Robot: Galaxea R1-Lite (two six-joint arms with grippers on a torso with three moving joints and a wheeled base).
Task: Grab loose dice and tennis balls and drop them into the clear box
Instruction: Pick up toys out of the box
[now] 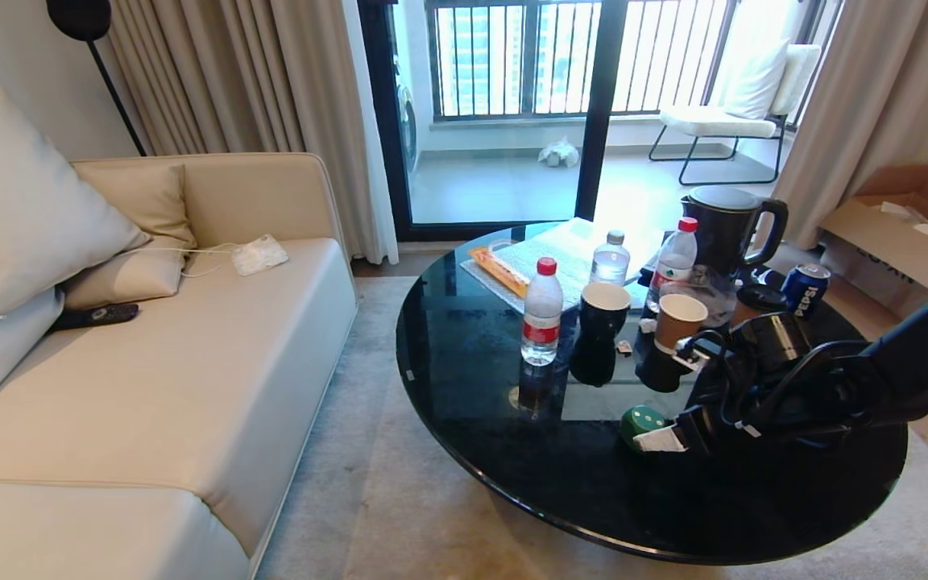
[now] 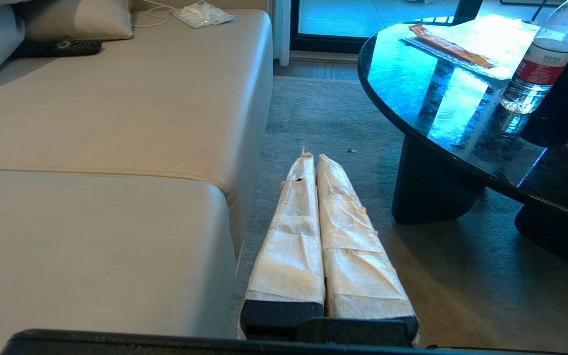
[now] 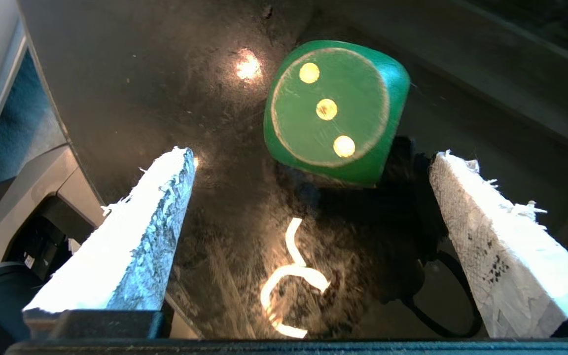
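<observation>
A dark green die (image 1: 643, 420) with pale dots lies near the front of the round black table (image 1: 472, 379). My right gripper (image 1: 657, 432) hangs just above the table beside it. In the right wrist view the die (image 3: 331, 108) shows three dots on top and lies just beyond the tips of the right gripper (image 3: 313, 155), whose taped fingers (image 3: 141, 217) stand wide open with nothing between them. My left gripper (image 2: 315, 159) is shut and held up high between the sofa and the table. No tennis balls show, and the clear box is out of view.
Behind the die stand a red-capped water bottle (image 1: 542, 310), a dark cup (image 1: 604, 310), a paper cup (image 1: 680, 320), a black kettle (image 1: 726, 229) and a Pepsi can (image 1: 804, 288). A ribbed clear lid (image 1: 553, 250) lies at the back. The sofa (image 1: 190, 362) is at the left.
</observation>
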